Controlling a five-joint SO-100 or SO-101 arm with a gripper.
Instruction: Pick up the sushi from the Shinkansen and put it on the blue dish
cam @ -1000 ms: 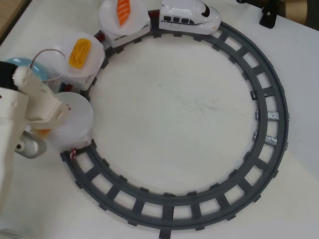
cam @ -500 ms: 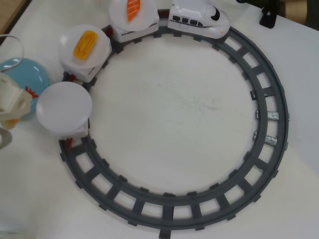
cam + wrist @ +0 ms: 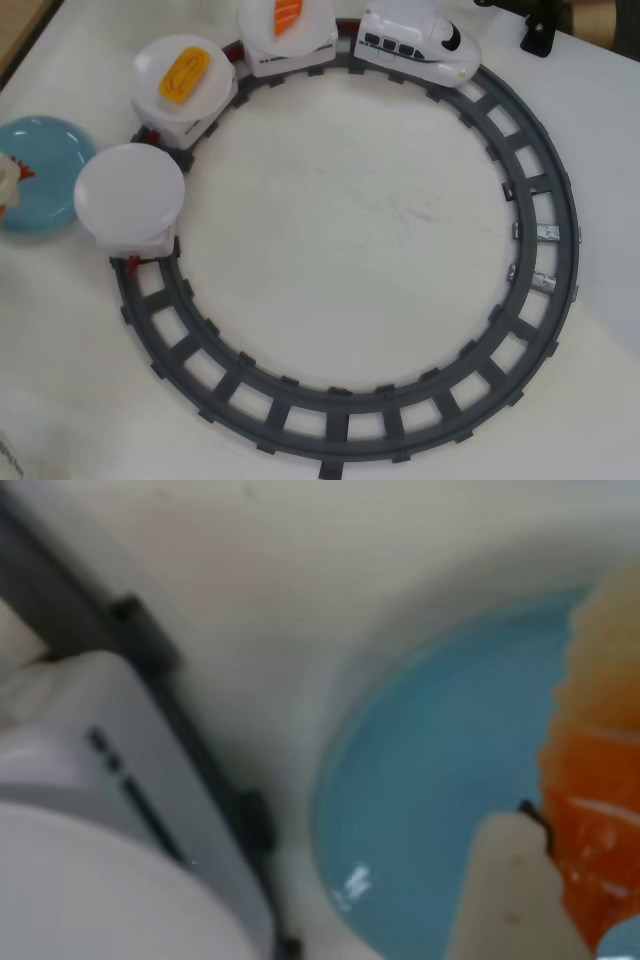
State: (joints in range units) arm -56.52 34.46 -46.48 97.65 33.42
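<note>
In the wrist view, a pale finger (image 3: 510, 890) of the gripper (image 3: 545, 865) is seen pressed against the orange-and-white sushi (image 3: 595, 810), which is gripped and held over the blue dish (image 3: 440, 780); the second finger is not visible. Contact between sushi and dish cannot be determined, as the picture is blurred. Beside the dish, a white train car (image 3: 110, 810) and dark track (image 3: 60, 590) are observed.

In the overhead view, the sushi (image 3: 8, 180) is seen at the left edge, over the blue dish (image 3: 45, 185). The dish lies just outside the grey circular track (image 3: 545, 215), beside the rear car's bare white plate (image 3: 130, 193). Farther along, a yellow egg piece (image 3: 182, 74) and an orange salmon piece (image 3: 288, 14) are carried on two further plates. The Shinkansen (image 3: 420, 45) is positioned at the top of the loop.
</note>
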